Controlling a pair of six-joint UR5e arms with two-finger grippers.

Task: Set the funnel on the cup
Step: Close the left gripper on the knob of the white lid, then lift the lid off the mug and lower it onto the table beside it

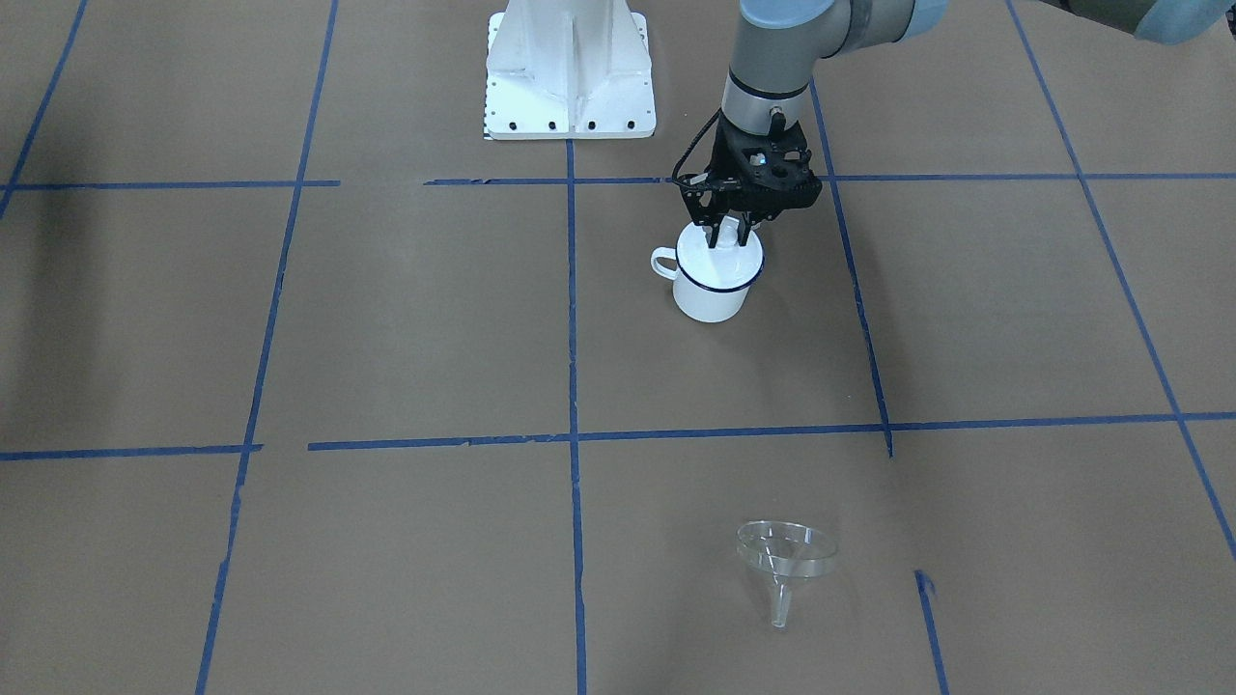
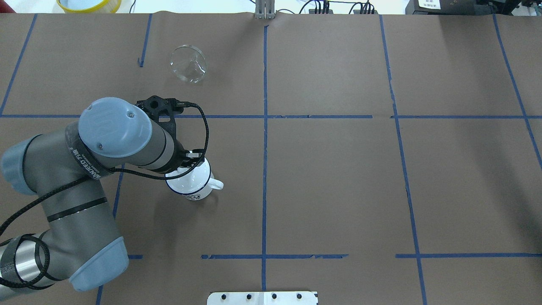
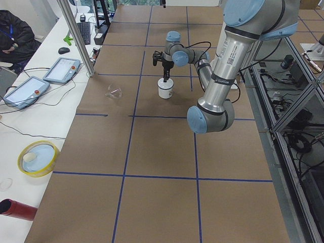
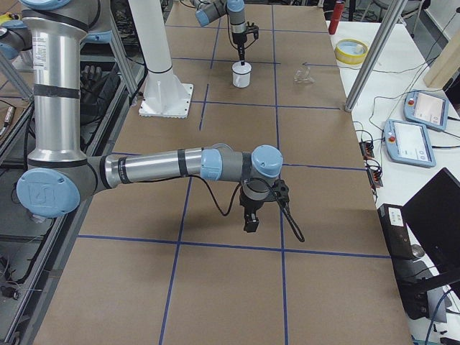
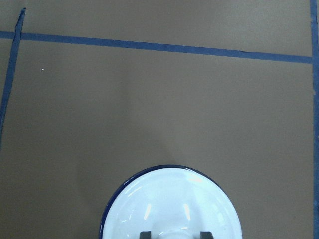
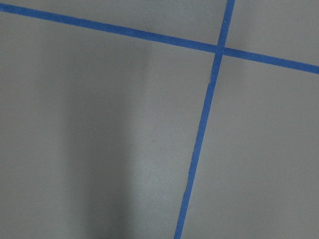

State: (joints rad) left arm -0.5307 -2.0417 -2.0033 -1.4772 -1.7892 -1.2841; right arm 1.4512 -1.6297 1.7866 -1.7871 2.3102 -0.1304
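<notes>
Left gripper (image 1: 731, 235) straight down over the cup (image 1: 713, 294), jaws drawn narrow about the knob (image 5: 175, 232) of a white lid (image 5: 172, 204). Fingers (image 5: 145, 234) one on each side of that knob and seemingly touching it, though with only their tips at the wrist view's bottom edge to judge by. Lid seated flat on the cup, dark blue rim showing round it. Cup upright on the brown table (image 1: 386, 319), loop handle toward the robot's right. Funnel (image 1: 784, 555) well apart from the cup, farther from the robot's base and on its left half of the table. Tipped on its side there, spout pointing away from the robot. Right gripper (image 4: 250, 215) far from both, hanging above the table near a crossing of blue tape lines (image 6: 218, 48). Seen only from the side camera, so cannot tell whether wide or closed.
</notes>
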